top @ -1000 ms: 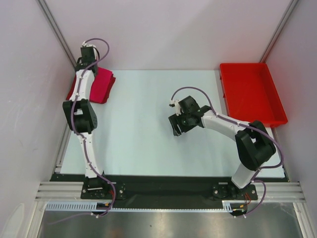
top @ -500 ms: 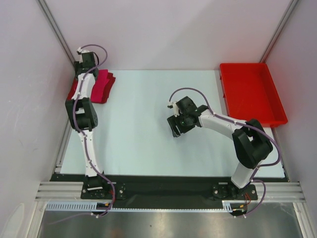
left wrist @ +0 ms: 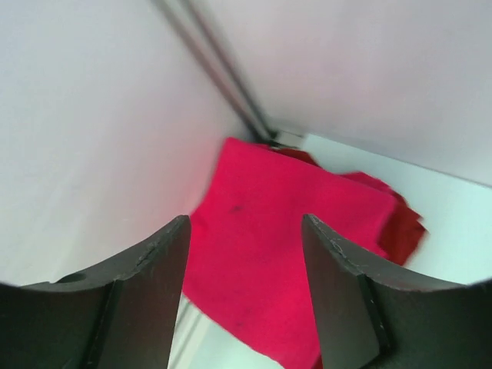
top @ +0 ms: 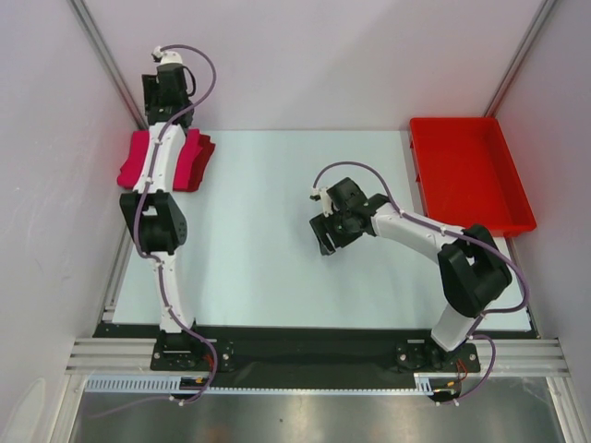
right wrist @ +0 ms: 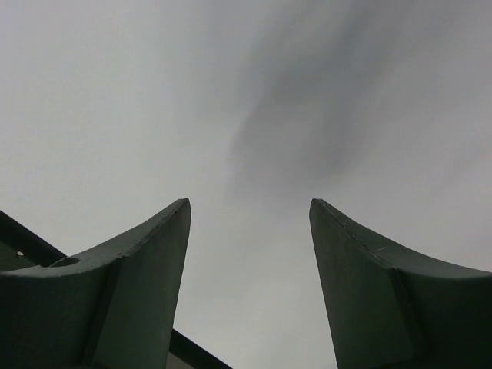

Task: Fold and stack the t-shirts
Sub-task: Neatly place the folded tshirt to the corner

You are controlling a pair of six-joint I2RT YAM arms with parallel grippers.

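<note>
Your left arm (top: 159,171) hides the middle of the stacked t-shirts (top: 189,161) in the table's (top: 268,240) far-left corner; left end effector (left wrist: 246,231) and right end effector (right wrist: 250,211) both spread, empty

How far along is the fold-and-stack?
Looks nearly finished. Done: the magenta-pink shirt lies folded on top of the crimson shirt at the far left corner of the table, with the crimson edge sticking out on the right. In hand: nothing; the left gripper hovers open above the stack, and the right gripper is open over bare table. Left: at most squaring the stack and pulling the arms back.
</note>
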